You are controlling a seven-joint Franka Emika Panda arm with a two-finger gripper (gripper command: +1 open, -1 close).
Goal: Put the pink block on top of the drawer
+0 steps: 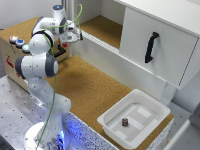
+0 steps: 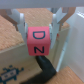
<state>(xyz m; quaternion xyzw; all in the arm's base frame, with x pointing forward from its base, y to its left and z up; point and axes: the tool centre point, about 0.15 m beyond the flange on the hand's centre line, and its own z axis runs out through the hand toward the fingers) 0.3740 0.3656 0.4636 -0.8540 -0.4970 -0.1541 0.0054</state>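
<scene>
In the exterior view the gripper (image 1: 75,36) sits at about 11 o'clock in the frame, above the far end of the cork-topped counter (image 1: 90,85). It is small and blurred there, so neither its jaws nor anything between them can be made out. The white arm (image 1: 40,60) rises from its base at 7 o'clock. A white cabinet with a black handle (image 1: 151,47) fills the 2 o'clock area, its top edge cut off by the frame. A white tray (image 1: 112,122) at 5 o'clock holds a small dark object (image 1: 125,122) — too small to identify.

The wrist view is soft but plainer: the pink block (image 2: 38,40), marked with black letters, sits at centre, pinched between the two pale fingers (image 2: 21,30), which press its sides. Below it, at 6 o'clock, lies a dark shape I cannot make out, with cork surface behind.
</scene>
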